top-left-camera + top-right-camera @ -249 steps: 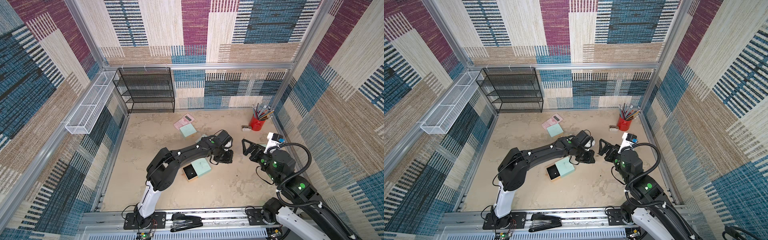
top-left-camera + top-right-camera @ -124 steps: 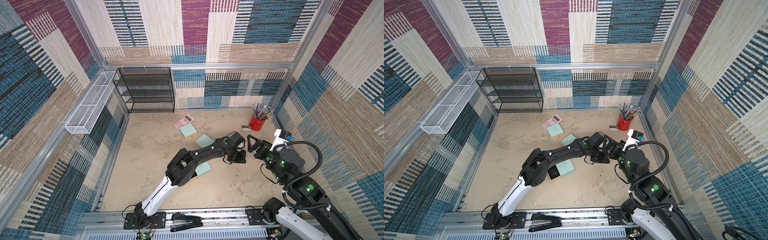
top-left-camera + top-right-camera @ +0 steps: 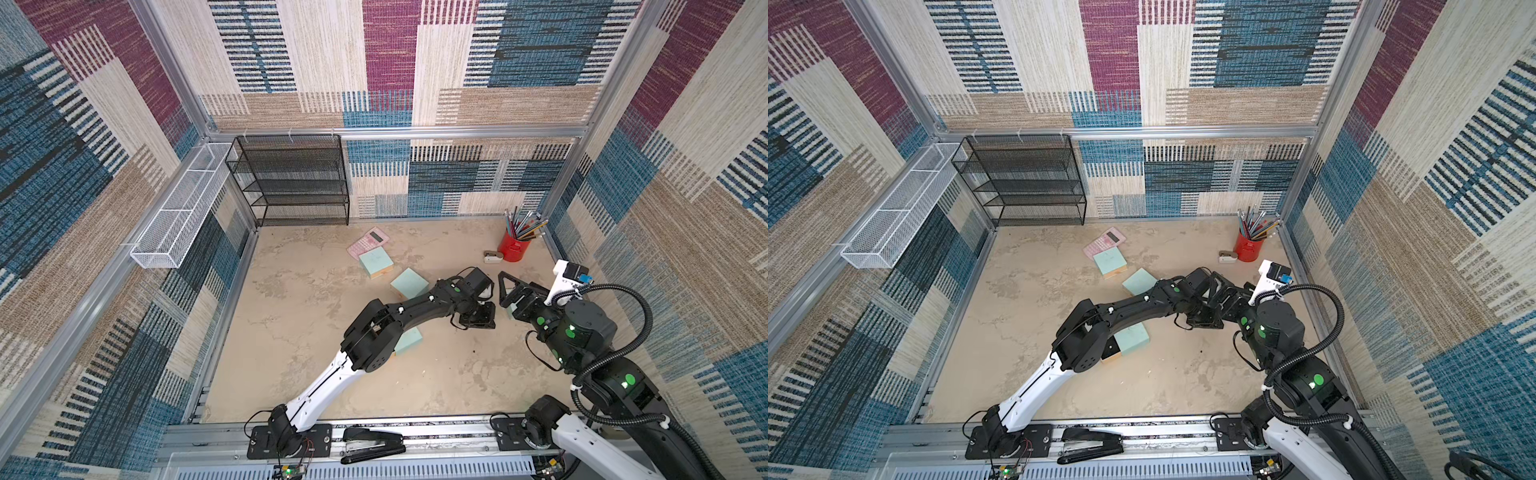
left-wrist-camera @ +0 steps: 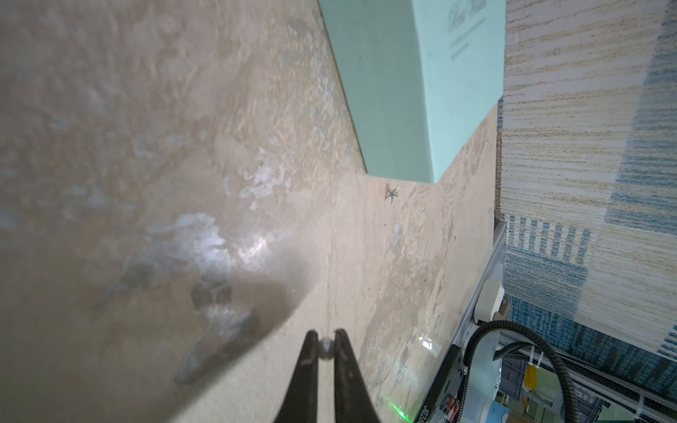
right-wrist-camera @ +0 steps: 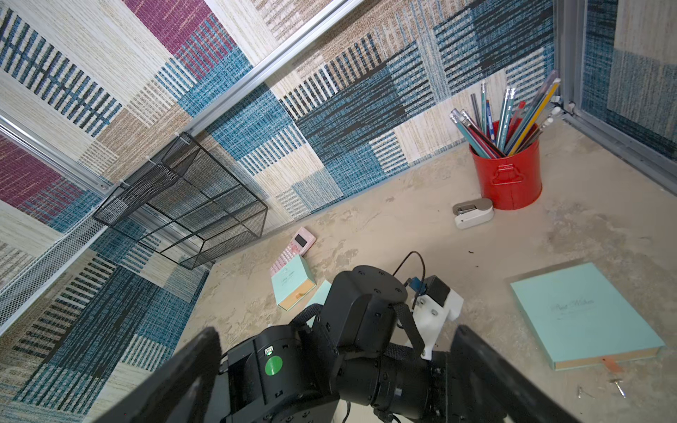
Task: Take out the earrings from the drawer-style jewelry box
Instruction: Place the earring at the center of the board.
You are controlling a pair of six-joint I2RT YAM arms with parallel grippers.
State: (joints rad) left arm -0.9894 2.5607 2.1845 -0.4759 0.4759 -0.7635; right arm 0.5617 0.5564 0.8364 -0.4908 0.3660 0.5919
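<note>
Holds a pale earring (image 4: 326, 348) clenched in the left gripper (image 4: 326, 344), now swung clear of the jewelry box (image 3: 1133, 336) (out of the drawer, not yet set down). Keeps right gripper (image 3: 513, 293) splayed, empty.

Faint cursive script stood on the lid of a flat mint-green cardboard box (image 5: 582, 315), could not be read, same script on a smaller mint-green drawer box (image 5: 292, 281), equally illegible

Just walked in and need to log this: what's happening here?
The left gripper is shut on a tiny pale earring, pinched between its fingertips over the floor. The right gripper stands open close by, holding nothing. A star-shaped earring lies loose on the floor beside a mint-green box.
</note>
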